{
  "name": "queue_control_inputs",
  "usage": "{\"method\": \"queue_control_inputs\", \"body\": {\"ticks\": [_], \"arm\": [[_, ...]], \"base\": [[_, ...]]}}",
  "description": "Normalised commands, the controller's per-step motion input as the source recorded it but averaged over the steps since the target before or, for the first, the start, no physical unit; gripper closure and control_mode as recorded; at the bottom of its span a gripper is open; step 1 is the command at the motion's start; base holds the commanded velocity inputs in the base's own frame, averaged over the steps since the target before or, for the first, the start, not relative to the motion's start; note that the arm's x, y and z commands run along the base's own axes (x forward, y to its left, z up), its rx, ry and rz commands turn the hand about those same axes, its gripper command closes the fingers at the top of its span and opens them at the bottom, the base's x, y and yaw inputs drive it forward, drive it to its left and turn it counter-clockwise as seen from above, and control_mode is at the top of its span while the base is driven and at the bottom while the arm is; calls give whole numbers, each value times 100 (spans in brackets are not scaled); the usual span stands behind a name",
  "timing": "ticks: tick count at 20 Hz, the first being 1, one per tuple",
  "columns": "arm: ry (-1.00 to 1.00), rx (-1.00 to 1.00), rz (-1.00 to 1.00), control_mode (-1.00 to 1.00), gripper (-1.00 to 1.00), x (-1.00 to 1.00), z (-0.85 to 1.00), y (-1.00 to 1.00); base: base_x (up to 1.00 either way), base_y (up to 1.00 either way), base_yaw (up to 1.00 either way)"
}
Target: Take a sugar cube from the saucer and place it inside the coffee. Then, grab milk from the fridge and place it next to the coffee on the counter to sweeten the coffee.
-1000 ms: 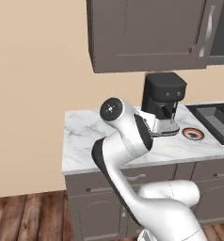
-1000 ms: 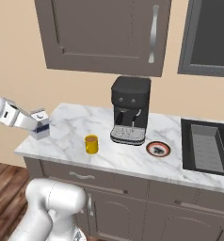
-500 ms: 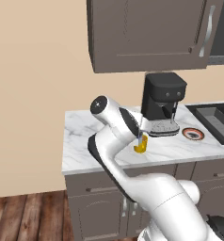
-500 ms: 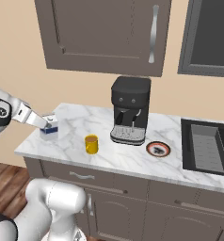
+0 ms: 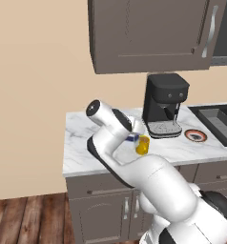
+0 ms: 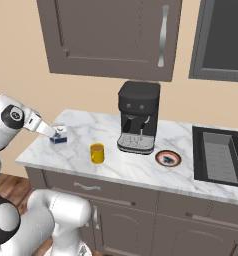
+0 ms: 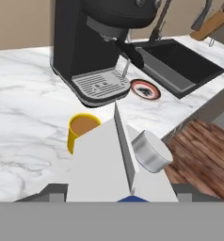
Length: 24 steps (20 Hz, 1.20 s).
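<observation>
Milk (image 7: 115,164) sits between my jaws: the white gable-top carton fills the lower middle of the hand view, its roof ridge running up toward the coffee machine's tray, and my jaws are spread wide and closed on its sides. My own finger tips are hidden behind the carton there, so I cannot make out exactly where they press. From the right base camera, my gripper (image 6: 57,135) holds the carton just above or on the left end of the counter (image 6: 141,167); I cannot tell whether its blue-banded base touches the marble. From the left base camera my arm covers most of the carton, and only a sliver of its blue and white edge shows beside my wrist.

Just beyond the carton stands the coffee (image 7: 81,130), a yellow mug with brown liquid, partly cut off by the carton's roof in the hand view. It stands apart from the carton, toward the counter's middle.

Farther on is a black coffee machine (image 6: 137,116) with a silver drip tray. Near its tray lies the saucer (image 6: 168,158), reddish-brown rimmed with a dark centre; whatever lies on it is too small to make out. A dark sink (image 6: 220,156) is sunk into the counter beyond, cut off at the right edge.
</observation>
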Motion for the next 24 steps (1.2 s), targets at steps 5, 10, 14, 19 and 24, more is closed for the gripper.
{"method": "queue_control_inputs", "body": {"ticks": [5,10,14,19,24], "arm": [[0,0,-3,-100,100,29,-43,0],[0,-1,-4,-100,100,34,-27,0],[0,-3,-5,-100,100,24,-35,0],[0,-4,-3,-100,100,25,-31,0],[0,-3,-5,-100,100,35,-18,0]], "base": [[0,0,0],[0,0,0],[0,0,0],[0,0,0],[0,0,0]]}}
